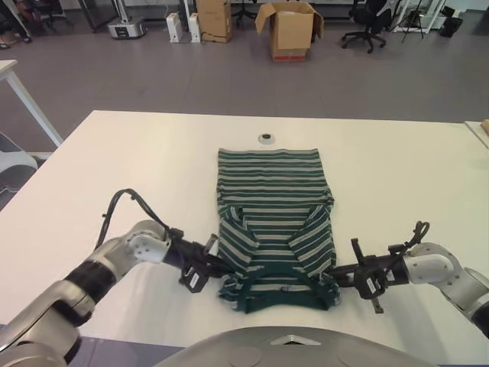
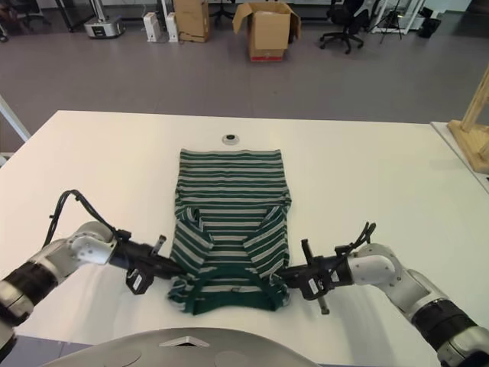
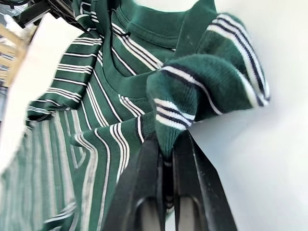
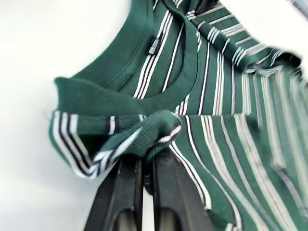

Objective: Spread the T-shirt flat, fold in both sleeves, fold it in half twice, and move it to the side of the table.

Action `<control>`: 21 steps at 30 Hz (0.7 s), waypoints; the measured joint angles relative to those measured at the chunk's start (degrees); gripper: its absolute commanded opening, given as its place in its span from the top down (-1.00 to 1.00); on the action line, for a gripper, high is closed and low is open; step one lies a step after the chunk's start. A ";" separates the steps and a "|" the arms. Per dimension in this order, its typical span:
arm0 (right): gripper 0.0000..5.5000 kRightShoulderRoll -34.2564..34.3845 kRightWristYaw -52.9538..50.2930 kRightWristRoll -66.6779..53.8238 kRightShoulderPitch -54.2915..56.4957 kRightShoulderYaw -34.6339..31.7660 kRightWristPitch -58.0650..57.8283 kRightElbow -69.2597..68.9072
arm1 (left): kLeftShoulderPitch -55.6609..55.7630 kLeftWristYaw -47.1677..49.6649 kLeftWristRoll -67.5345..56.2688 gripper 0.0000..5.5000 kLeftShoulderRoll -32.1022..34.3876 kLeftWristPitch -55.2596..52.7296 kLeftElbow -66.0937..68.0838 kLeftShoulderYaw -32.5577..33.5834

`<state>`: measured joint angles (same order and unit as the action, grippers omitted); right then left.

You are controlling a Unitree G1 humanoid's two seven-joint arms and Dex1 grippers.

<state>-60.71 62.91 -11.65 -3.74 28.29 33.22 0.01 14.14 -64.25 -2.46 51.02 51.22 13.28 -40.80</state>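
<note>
In the left eye view, the green white-striped knit T-shirt (image 1: 275, 214) lies lengthwise in the middle of the white table (image 1: 114, 168). Its sleeves are already folded in over the chest. The collar end is nearest the robot, and the hem lies far, just short of a small round grey disc (image 1: 267, 138). The left gripper (image 1: 216, 266) meets the near left shoulder corner, the right gripper (image 1: 337, 273) the near right one.

The left wrist view shows its black fingers (image 3: 144, 178) pressed together on a bunched fold of shoulder fabric beside the collar.

The right wrist view shows the same on the other side: dark fingers (image 4: 168, 192) pinching a wad of striped cloth by the neckline.

The first half fold looks to be in hand. To do it well, both arms should lift together and level. They should carry the collar edge straight toward the hem and lay corner on corner, so the tucked sleeves do not slip out.
</note>
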 measured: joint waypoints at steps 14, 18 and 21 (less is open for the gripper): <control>0.98 -1.50 9.46 -47.80 23.55 -12.07 -69.45 -1.18 | 20.44 -16.01 -45.20 1.00 -1.96 -75.33 -2.82 16.97; 0.98 8.82 8.70 -37.07 33.01 -9.94 -70.77 19.94 | 28.94 -13.00 -37.18 1.00 -13.92 -75.57 19.39 17.27; 0.98 17.80 5.77 -28.23 40.66 -9.21 -68.05 40.46 | 34.27 -3.48 -29.80 1.00 -23.95 -68.15 41.29 18.59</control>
<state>-42.91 68.68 -39.88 36.91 19.08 -34.83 40.46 48.41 -67.72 -32.26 27.08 -16.92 54.57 -22.21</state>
